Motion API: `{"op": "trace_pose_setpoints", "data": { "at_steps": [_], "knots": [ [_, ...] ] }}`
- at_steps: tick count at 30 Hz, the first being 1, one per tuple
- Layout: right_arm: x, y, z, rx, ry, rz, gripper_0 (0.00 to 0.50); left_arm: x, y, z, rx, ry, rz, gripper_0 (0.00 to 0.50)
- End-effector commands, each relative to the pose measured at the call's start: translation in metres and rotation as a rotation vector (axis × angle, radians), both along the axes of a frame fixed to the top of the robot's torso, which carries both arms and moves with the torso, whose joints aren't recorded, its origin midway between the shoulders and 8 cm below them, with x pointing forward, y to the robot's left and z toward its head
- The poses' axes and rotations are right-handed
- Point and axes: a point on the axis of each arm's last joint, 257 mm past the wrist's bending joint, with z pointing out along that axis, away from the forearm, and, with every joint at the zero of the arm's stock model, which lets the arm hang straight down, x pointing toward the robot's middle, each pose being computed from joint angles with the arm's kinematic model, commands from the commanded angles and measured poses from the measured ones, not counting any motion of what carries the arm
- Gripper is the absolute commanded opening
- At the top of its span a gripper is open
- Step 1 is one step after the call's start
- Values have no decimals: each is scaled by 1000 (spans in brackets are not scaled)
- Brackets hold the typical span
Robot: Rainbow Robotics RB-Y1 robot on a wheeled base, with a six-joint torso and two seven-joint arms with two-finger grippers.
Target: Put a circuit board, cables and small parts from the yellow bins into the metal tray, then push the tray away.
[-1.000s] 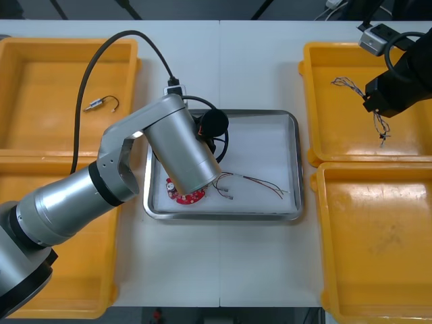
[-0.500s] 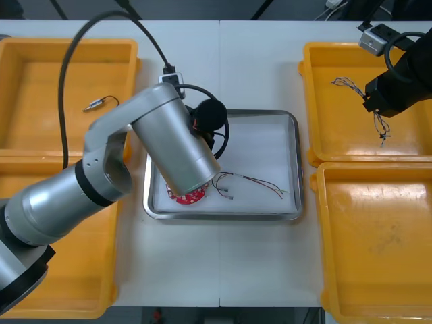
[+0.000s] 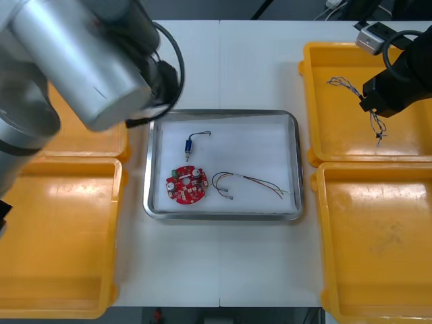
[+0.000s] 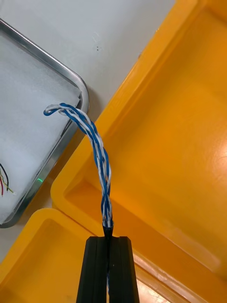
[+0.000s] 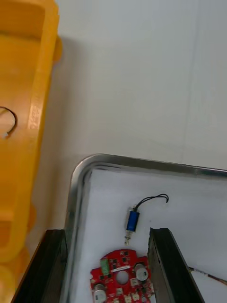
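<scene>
Black fingers of the right gripper point(image 4: 108, 239) are pressed together on the twisted blue and white cable point(image 4: 100, 161). It curves to the left from their tips, and its looped free end shows against the corner of the metal tray point(image 4: 80, 90). From the front, that gripper point(image 3: 370, 106) hangs over the far right yellow bin point(image 3: 307, 101). Its fingertips are hard to make out against the dark wrist, and frayed cable ends trail to either side.

The left gripper point(image 5: 106, 232) is spread wide above the tray's corner. Just beyond its tips lies a small metal part point(image 5: 133, 220) with a blue body. Between the fingers sits the red circuit board point(image 5: 120, 277), cut off at the picture's edge. A red and yellow cable point(image 3: 260, 182) lies in the tray beside the board. From the front, the left arm's grey casing point(image 3: 81, 61) covers most of the far left yellow bin point(image 3: 118, 145).
</scene>
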Motion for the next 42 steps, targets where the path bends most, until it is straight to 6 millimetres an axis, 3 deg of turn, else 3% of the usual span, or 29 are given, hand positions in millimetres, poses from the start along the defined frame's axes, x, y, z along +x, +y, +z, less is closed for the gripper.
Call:
{"op": "trace_pose_setpoints", "data": {
  "at_steps": [1,3,5,11,20,26,34,42],
  "knots": [
    [-4,2,11,-61,-51,66,0,14,48,68,85,-50,-54,500],
    [-4,7,11,-64,-57,79,0,16,57,76,86,-44,-60,500],
    [-5,21,7,-77,-69,115,0,23,80,92,101,-28,-93,500],
    [-6,54,-3,-101,-90,215,0,39,128,113,158,-18,-193,500],
    [-6,114,-28,-217,-101,428,0,75,192,123,327,-61,-343,500],
    [0,139,-48,-339,-106,628,0,100,220,121,457,-116,-451,500],
    [14,167,-70,-411,-126,783,0,115,237,99,640,-141,-665,500],
    [36,193,-101,-455,-118,816,0,116,226,60,874,-109,-937,500]
  ]
}}
